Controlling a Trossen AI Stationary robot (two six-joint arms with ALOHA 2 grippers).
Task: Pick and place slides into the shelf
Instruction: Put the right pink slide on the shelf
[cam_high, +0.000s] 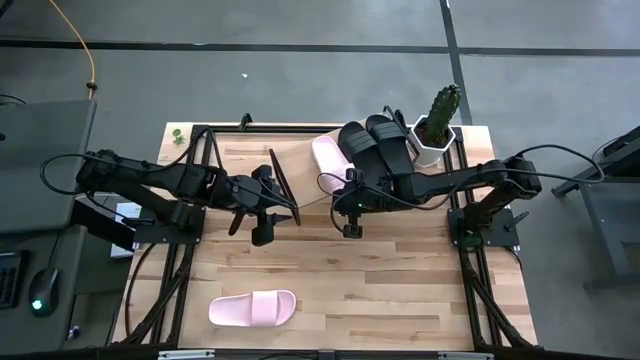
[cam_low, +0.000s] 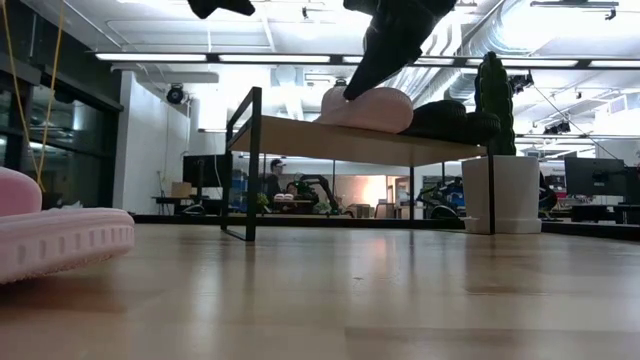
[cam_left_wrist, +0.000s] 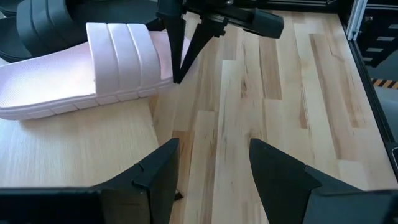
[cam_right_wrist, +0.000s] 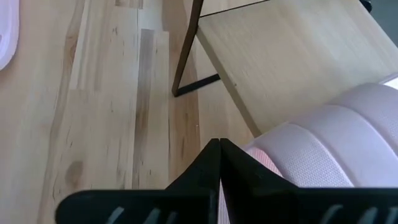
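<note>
Wooden table (cam_high: 380, 290): shelf (cam_high: 300, 165) bears three slides, none showing readable writing.

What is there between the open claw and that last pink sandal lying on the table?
Nothing visible. The left gripper hangs open over mid-table, and only bare wooden tabletop lies between it and the pink slide near the table's front edge. The right gripper, shut, is off to the side by the shelf, not in that path.

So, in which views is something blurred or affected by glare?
Low view: the pink slide closest to the camera is out of focus, and the ceiling lights glare white. Right wrist view: the right gripper is soft. High view: even light, little shadow.
</note>
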